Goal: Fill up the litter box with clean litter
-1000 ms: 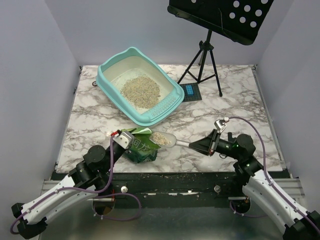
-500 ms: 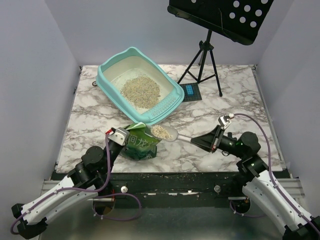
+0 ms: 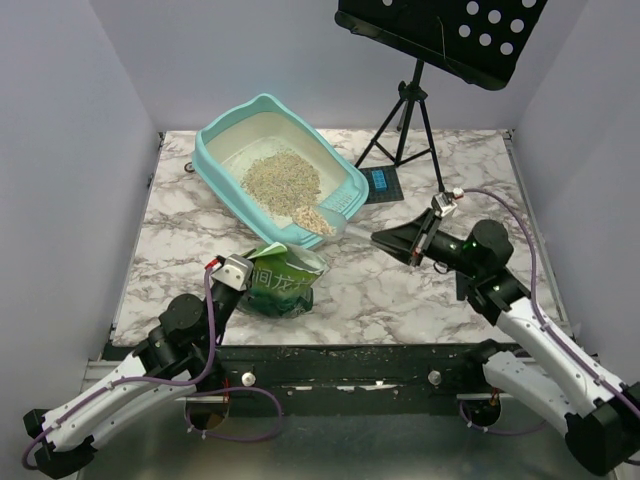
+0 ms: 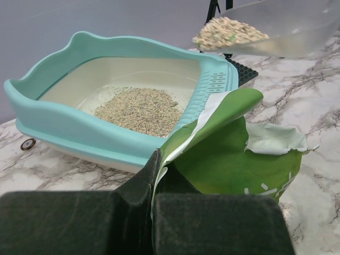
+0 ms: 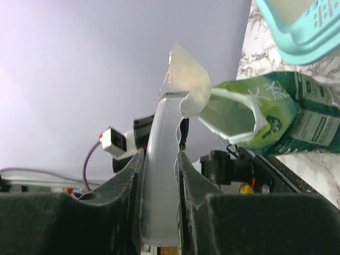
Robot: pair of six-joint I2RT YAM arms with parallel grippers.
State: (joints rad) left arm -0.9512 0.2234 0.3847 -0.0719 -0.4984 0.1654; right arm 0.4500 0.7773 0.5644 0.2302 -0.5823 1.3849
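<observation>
Right gripper clamps a loaded scoop over the litter box rim; clean litter covers only its middle.

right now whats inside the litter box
A loose pile of clean litter sits mid-floor in the litter box, bare cream floor around it. The loaded scoop hovering over the front rim hides that corner's floor.

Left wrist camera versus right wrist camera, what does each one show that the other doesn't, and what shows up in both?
Only left wrist: the clean litter piled inside the litter box, a heaped load in the scoop, and the left gripper pinching the green bag. Only right wrist: the right gripper clamped on the scoop's handle. Both: the bag, the scoop and part of the box.
</observation>
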